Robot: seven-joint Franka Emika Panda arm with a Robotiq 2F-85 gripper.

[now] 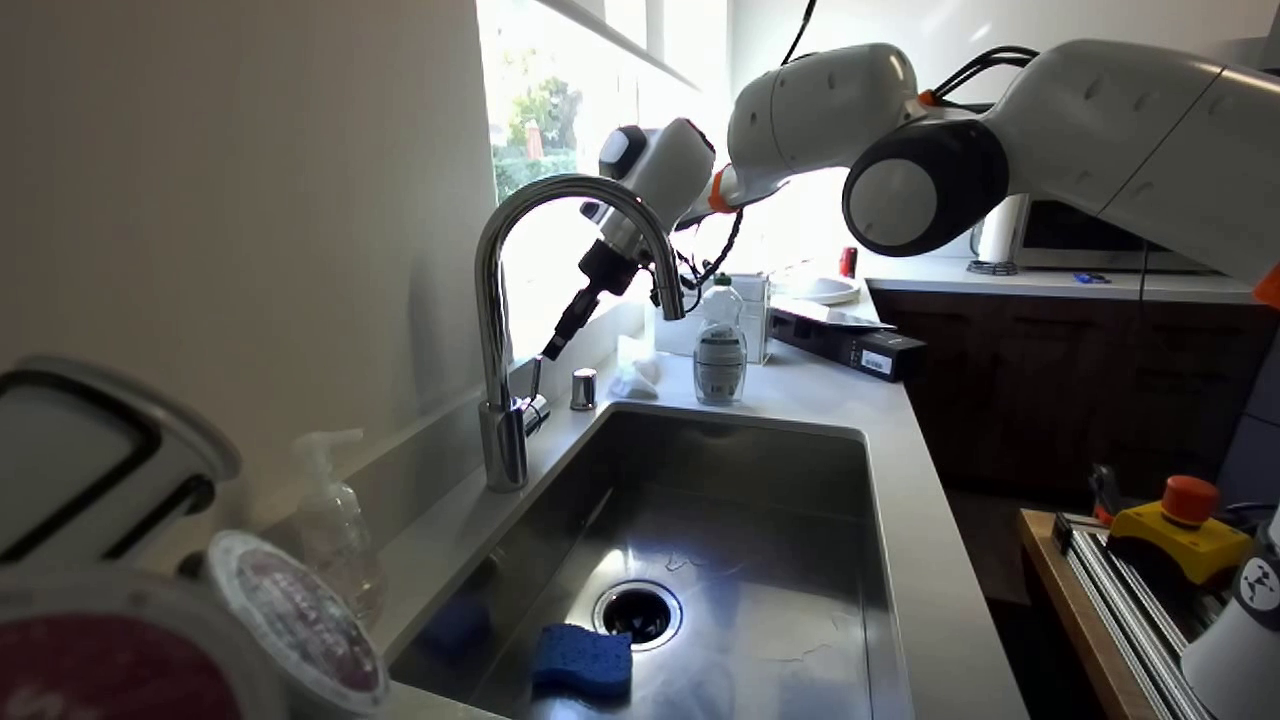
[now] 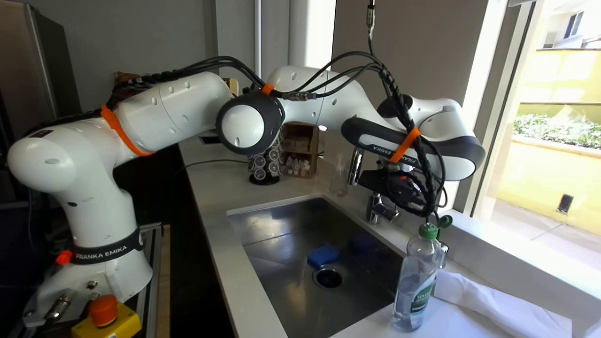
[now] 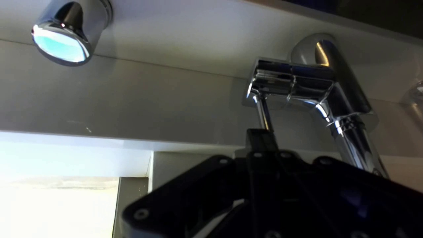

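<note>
The handle (image 3: 264, 112) of the tap (image 3: 342, 77) sticks upward at its side, next to the sink (image 1: 740, 455). The gripper (image 3: 261, 136) is closed, and its tips touch or almost touch the end of this handle; whether they pinch it, one cannot tell. Near the tap stands a short metal cap (image 3: 74, 31). In the sink lies a blue sponge (image 1: 583, 662), just beside the drain (image 1: 638, 613). A clear soap bottle (image 2: 415, 284) stands upright on the counter (image 1: 935, 560).

Faucet lever (image 3: 263, 114) partly hidden, coffee pod (image 1: 110, 655) cut off
The pincer (image 3: 261, 139) covers the lever's end, grip unclear; in an exterior view the blurred pod overruns the corner.
</note>
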